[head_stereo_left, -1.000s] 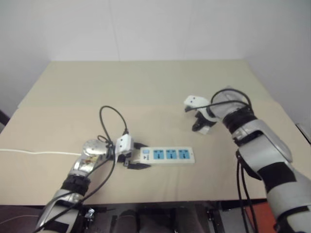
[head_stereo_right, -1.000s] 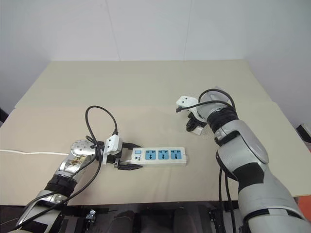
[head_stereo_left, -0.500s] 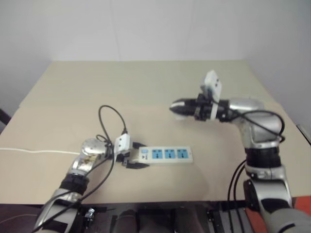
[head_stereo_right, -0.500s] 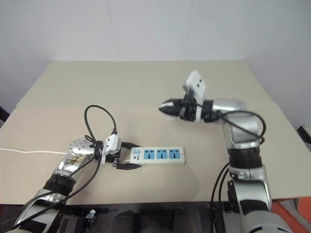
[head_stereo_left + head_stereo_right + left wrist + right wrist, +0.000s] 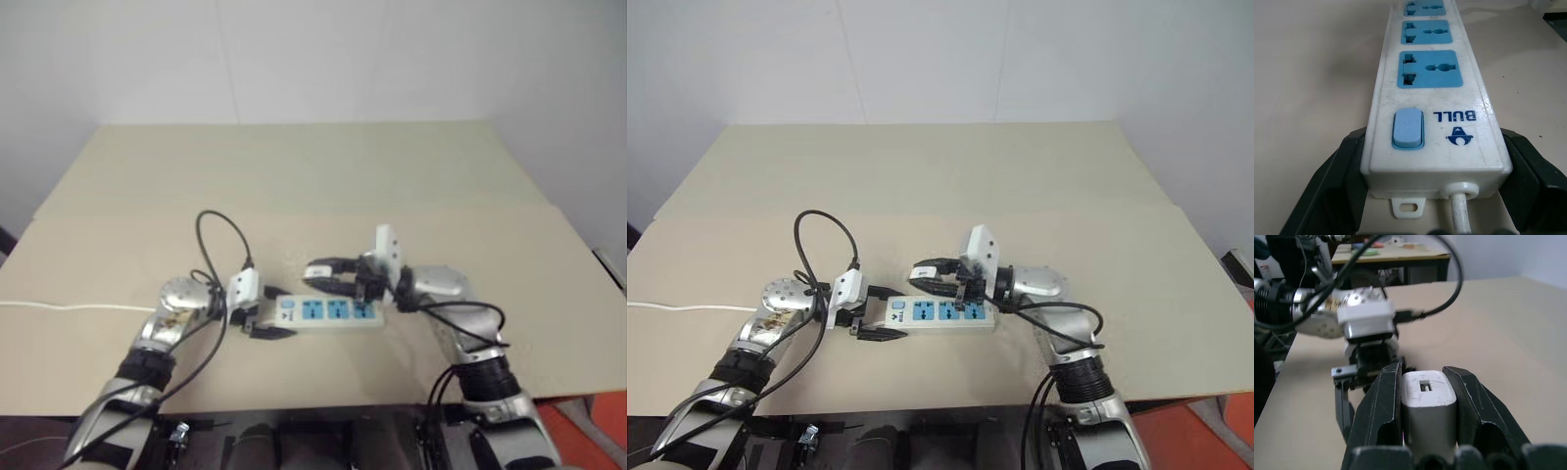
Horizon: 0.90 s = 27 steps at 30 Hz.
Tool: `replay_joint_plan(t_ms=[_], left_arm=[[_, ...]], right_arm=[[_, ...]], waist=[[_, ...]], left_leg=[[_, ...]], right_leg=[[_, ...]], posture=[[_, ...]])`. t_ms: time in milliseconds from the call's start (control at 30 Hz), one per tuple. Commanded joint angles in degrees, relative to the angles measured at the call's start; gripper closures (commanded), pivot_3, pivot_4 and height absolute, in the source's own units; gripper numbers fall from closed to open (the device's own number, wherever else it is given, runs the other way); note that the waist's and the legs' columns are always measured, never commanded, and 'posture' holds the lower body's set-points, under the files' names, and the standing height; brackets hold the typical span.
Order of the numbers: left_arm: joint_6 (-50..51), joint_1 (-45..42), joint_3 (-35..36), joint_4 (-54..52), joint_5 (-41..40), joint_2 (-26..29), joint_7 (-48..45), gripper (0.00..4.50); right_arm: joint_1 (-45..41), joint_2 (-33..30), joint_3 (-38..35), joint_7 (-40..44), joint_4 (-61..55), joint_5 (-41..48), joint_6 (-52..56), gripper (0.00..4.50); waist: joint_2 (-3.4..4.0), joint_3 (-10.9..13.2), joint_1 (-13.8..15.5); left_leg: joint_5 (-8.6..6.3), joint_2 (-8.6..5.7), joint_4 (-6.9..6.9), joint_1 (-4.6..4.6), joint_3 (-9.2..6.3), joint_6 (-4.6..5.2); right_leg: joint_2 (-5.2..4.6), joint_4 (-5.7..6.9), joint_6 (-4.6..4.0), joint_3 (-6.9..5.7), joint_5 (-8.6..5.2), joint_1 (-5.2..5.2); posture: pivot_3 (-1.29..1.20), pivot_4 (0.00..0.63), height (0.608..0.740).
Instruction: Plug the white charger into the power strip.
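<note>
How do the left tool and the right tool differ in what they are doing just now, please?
The left tool straddles the button end of the power strip, low on the table. The right tool is shut on the white charger, above the strip. Both have black fingers.

Right hand (image 5: 921,273) crowds above power strip (image 5: 942,314); table (image 5: 921,176) beyond lies open

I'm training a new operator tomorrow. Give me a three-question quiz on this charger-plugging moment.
1. True or false: the left gripper grips the power strip at its switch end.
2. What does the right gripper hold? A) cord B) white charger C) nothing
3. How many blue sockets does the strip have?

Key: 1 true; 2 B; 3 three.
</note>
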Motion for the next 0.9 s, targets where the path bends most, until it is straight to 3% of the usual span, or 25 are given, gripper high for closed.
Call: replay_joint_plan(t_ms=[33, 900], left_arm=[[0.42, 0.05, 0.49, -0.39, 0.42, 1.53, 0.04, 1.21], [1.61, 1.05, 0.29, -2.16, 0.32, 2.14, 0.33, 1.21]], right_arm=[[-0.89, 1.37, 0.66, -1.13, 1.14, 0.20, -3.17, 3.38], [-0.96, 3.63, 3.94, -1.97, 6.27, -0.24, -6.06, 3.38]], waist=[[0.00, 0.00, -0.01], [0.00, 0.00, -0.08]], left_leg=[[0.00, 0.00, 0.00, 0.00, 0.00, 0.00], [0.00, 0.03, 0.00, 0.03, 0.00, 0.00]], right_leg=[[0.00, 0.00, 0.00, 0.00, 0.00, 0.00], [0.03, 0.02, -0.01, 0.02, 0.00, 0.00]], posture=[[0.00, 0.150, 0.740], [0.00, 0.150, 0.740]])
